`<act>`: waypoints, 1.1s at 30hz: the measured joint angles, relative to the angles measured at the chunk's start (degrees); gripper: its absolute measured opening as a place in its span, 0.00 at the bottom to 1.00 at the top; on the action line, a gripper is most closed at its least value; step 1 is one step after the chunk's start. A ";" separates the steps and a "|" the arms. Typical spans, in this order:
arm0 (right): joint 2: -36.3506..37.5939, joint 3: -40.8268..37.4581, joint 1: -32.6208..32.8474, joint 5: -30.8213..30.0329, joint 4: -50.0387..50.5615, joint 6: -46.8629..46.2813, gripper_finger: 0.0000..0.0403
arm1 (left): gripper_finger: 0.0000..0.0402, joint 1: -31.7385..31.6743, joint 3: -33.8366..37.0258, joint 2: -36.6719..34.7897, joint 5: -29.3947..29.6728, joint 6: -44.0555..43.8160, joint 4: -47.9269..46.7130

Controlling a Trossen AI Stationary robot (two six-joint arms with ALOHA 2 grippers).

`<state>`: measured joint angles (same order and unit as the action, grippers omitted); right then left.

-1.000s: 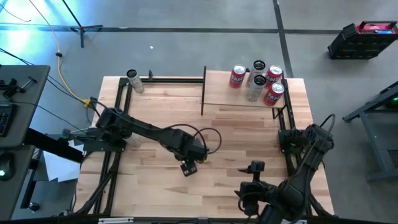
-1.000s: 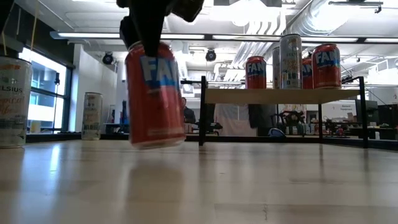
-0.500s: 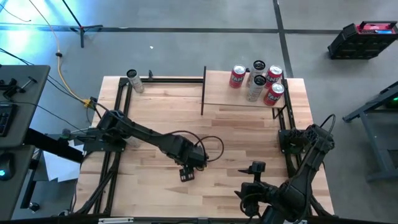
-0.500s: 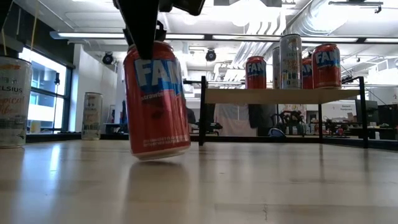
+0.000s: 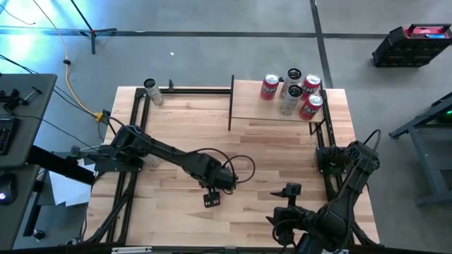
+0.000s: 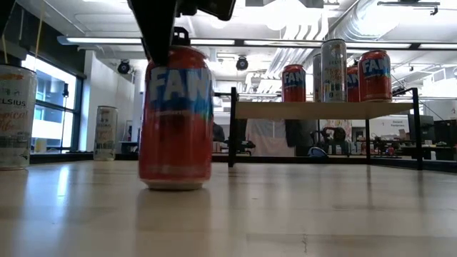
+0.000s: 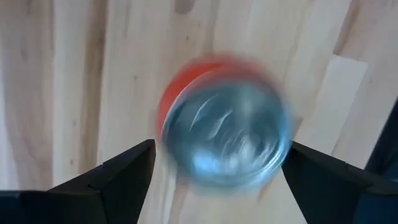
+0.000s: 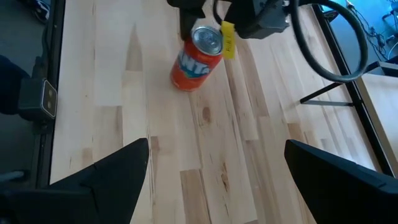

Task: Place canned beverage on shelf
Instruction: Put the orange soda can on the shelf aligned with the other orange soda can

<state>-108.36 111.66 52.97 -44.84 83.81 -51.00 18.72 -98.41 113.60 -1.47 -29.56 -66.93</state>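
The red can is standing up on the table, far from the shelf. The left gripper is hanging right over it, fingers spread, and it looks like they are not squeezing the can, though that is hard to see. The right gripper is waiting wide open near the table's front edge. The can is not on the shelf yet, so lifting and carrying are still to do.
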 joint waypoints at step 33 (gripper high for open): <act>-5.97 0.00 -19.33 17.66 -35.69 43.86 0.99 | 0.83 22.57 19.84 -26.52 27.96 -29.98 -5.71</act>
<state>-114.33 111.66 33.64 -27.18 48.12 -7.15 41.29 -78.57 87.08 26.49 -59.54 -72.64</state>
